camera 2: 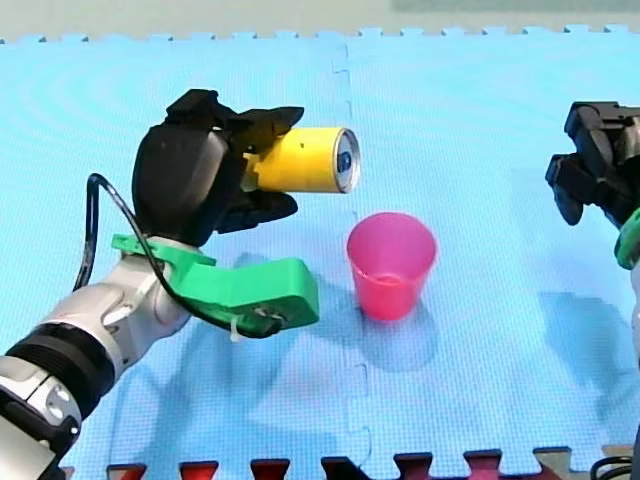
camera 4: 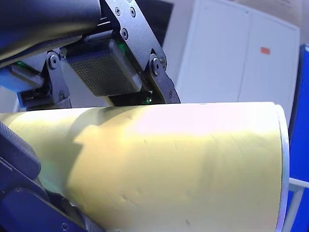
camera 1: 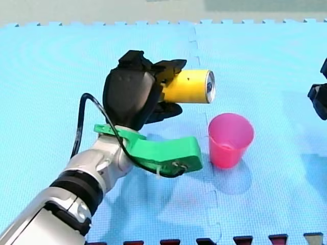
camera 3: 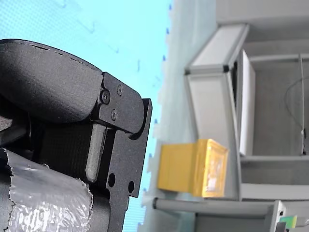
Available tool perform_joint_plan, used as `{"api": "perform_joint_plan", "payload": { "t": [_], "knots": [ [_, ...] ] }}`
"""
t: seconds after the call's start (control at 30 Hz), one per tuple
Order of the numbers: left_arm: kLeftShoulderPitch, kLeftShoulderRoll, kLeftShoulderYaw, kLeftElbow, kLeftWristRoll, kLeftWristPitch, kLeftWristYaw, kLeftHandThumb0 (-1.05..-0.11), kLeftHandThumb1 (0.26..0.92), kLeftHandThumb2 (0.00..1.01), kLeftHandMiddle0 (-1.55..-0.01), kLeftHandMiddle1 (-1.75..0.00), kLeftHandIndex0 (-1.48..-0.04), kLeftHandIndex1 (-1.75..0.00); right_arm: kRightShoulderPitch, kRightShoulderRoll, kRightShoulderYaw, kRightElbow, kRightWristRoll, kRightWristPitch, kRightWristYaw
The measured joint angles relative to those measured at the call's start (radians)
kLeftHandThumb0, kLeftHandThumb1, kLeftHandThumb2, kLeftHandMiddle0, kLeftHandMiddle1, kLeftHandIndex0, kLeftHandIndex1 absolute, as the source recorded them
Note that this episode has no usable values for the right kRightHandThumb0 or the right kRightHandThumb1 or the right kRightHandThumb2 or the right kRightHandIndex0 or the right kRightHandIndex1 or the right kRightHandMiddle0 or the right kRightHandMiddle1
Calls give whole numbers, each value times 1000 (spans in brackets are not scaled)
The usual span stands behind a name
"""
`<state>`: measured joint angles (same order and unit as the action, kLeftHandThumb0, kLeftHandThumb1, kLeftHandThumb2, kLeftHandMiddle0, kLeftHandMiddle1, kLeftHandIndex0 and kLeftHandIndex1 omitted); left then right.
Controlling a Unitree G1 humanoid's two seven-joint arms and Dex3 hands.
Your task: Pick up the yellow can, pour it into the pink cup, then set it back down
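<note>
Pick-up done, by the look of it: yellow can (camera 1: 191, 87) lifted off the blue foam mat (camera 1: 61, 61) and clamped in the left hand (camera 1: 138, 97) at centre-left of the head views, with black fingers (camera 4: 104, 70) closed over and under its body and pressed on the yellow wall in the second wrist view. Tipped onto its side, roughly level, lid end pointing toward the right of the frame, just above and left of the pink cup (camera 1: 230, 140). About over the cup's left rim, though hard to judge in depth. Cup upright on the mat just right of centre, apart from both can and hand. Nothing seen falling from the lid, nothing clear inside the cup beyond pink. Somewhere in the pour, then, judging by the tilt. Left to do: finish tipping over the cup, bring the can upright, set it back on the mat, let go. At the right edge, well apart from the cup, the right hand (camera 2: 600, 160), holding nothing.
</note>
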<state>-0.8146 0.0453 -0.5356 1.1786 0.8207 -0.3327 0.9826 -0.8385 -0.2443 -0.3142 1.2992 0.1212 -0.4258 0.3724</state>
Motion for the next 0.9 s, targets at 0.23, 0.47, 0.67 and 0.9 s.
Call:
{"api": "perform_joint_plan", "payload": {
  "t": [0.23, 0.47, 0.67, 0.9],
  "knots": [
    [-12, 7, -25, 15, 2, 1, 29, -470, 817, 10, -862, -1746, -1258, -6, 0, 5, 3, 3, -6, -10, -8],
    [-35, 10, -46, 11, 10, -1, 34, -471, 826, 11, -859, -1746, -1257, -5, 0, 11, 5, 4, -9, -11, -15],
    [-47, 10, -63, 0, 23, -2, 41, -472, 830, 10, -858, -1746, -1256, -4, 0, 16, 7, 5, -11, -11, -25],
    [-56, 13, -80, -5, 37, -5, 54, -472, 831, 7, -861, -1746, -1259, -4, -2, 19, 11, 5, -14, -11, -37]
  ]
}}
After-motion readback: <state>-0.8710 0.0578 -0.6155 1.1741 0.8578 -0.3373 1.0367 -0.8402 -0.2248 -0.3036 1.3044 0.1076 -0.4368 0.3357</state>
